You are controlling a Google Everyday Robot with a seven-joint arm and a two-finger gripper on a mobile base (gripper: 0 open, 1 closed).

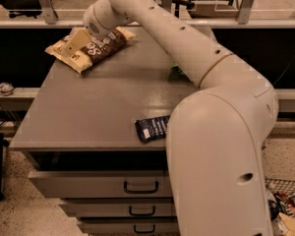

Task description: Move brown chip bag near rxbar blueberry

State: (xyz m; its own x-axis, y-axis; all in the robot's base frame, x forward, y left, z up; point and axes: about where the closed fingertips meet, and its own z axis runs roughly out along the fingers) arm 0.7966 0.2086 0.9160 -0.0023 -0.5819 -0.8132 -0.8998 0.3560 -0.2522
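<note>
Right now your tool (72,46) sits at the far left corner of the counter (98,107), lying over the left part of the brown chip bag (107,42). You cannot tell from this view whether the tool is open, closed or gripping the bag; its pale body covers that part of the packet.

The brown chip bag lies flat on the counter at the far left corner, slanting from its near-left end up to its far-right end. You can see its dark centre with white lettering, and its cream-yellow left end hangs over the counter's left edge.

The rxbar blueberry (151,128) lies flat near the front edge of the counter, towards the right and well apart from the bag. Its right end is hidden behind your arm (221,146).

The arm fills the right side of the view, rising from the lower right and reaching across the counter to the far left. Behind it, towards the right side of the counter, a small sliver of the green chip bag (176,72) shows; the rest is covered.

Below the counter top you see drawers (88,186) with dark handles. A wire basket (284,187) holding packets sits on the floor at the lower right.
</note>
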